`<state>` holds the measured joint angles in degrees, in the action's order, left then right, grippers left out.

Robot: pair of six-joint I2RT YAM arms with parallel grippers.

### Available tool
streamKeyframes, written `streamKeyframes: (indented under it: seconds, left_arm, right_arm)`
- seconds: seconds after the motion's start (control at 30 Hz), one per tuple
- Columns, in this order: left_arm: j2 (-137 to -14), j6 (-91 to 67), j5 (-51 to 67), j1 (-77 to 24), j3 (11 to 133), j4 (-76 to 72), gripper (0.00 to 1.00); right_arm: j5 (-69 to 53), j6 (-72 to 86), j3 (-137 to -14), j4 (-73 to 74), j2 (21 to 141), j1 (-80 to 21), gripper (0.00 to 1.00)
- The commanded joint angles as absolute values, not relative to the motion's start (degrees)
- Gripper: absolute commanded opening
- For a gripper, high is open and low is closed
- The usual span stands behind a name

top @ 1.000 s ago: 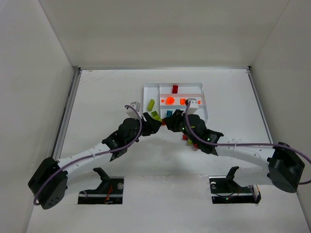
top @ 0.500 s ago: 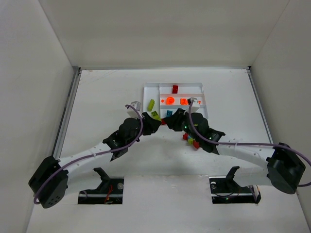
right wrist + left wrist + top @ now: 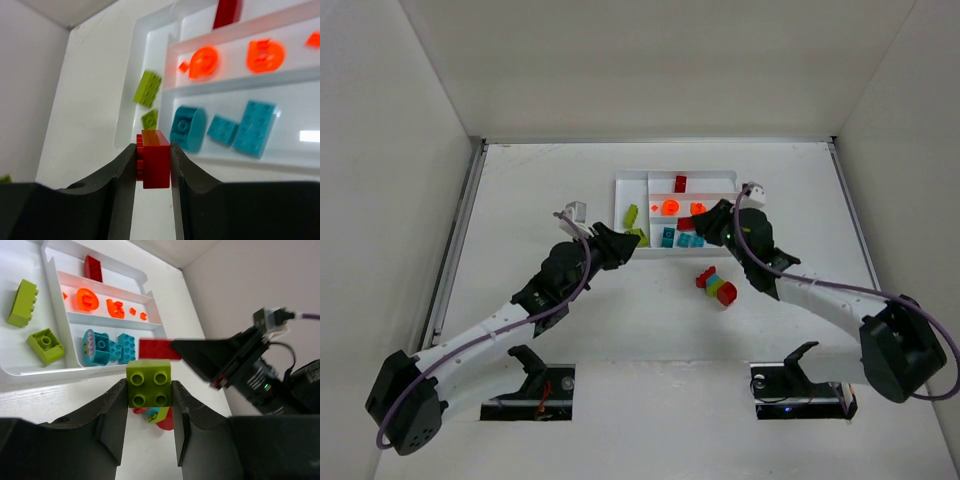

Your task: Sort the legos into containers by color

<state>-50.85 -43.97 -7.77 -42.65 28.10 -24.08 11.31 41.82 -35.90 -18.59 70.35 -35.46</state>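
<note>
The left fingers (image 3: 112, 422) are clenched on a lime green brick (image 3: 149, 383). It sits squarely between their tips, studs toward the camera, above the worktop (image 3: 60, 395) just short of the white tray (image 3: 50, 371). The right fingers (image 3: 120, 185) grasp a red brick (image 3: 155, 159) by its sides, close to the tray's near rim and the teal pieces (image 3: 235, 131). Loose legos (image 3: 717, 288) lie on the worktop.

White tray (image 3: 617, 200) on white counter (image 3: 520, 190). Inside: dark red brick (image 3: 93, 268), bright orange pieces (image 3: 86, 299), teal bricks (image 3: 127, 347), lime bricks (image 3: 22, 302). Teal round piece (image 3: 95, 346) has a white-striped print. Black left pincer (image 3: 148, 390) grips lime 2x2 brick (image 3: 148, 380); black right pincer (image 3: 154, 161) grips red brick (image 3: 155, 152).
</note>
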Motion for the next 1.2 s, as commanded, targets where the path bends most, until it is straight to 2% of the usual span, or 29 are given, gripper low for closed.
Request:
streamKeyframes:
  seconds: [0.0,0.33,0.63,0.7,0.8,0.87,1.17]
  left_arm:
    - [-53.5,-43.3,-7.9,-42.8,28.0,-24.8,0.16]
    - [-52.9,-39.7,-9.4,-42.0,26.2,-25.1,0.18]
    - [-56.0,-38.2,-8.3,-40.6,26.5,-25.5,0.18]
    - [-57.4,-37.9,-8.3,-40.0,27.4,-25.6,0.18]
    - [-59.5,-37.4,-9.0,-39.8,28.9,-25.6,0.18]
    - [-61.2,-36.8,-10.3,-39.7,30.2,-25.6,0.18]
    - [-75.1,-28.8,-16.2,-39.4,41.4,-21.5,0.19]
  right_arm:
    - [10.7,38.9,-43.3,-20.1,75.8,-29.1,0.27]
    - [5.7,37.6,-70.6,-13.7,105.6,-17.9,0.27]
    - [5.1,38.3,-84.5,-6.7,117.5,-15.6,0.30]
    - [5.7,38.3,-85.1,-6.2,118.4,-15.5,0.35]
    - [6.4,38.5,-84.2,-6.1,118.2,-15.3,0.53]
    - [7.3,38.1,-83.1,-6.2,117.0,-15.2,0.60]
    - [10.6,34.1,-70.4,-11.4,101.1,-15.9,0.75]
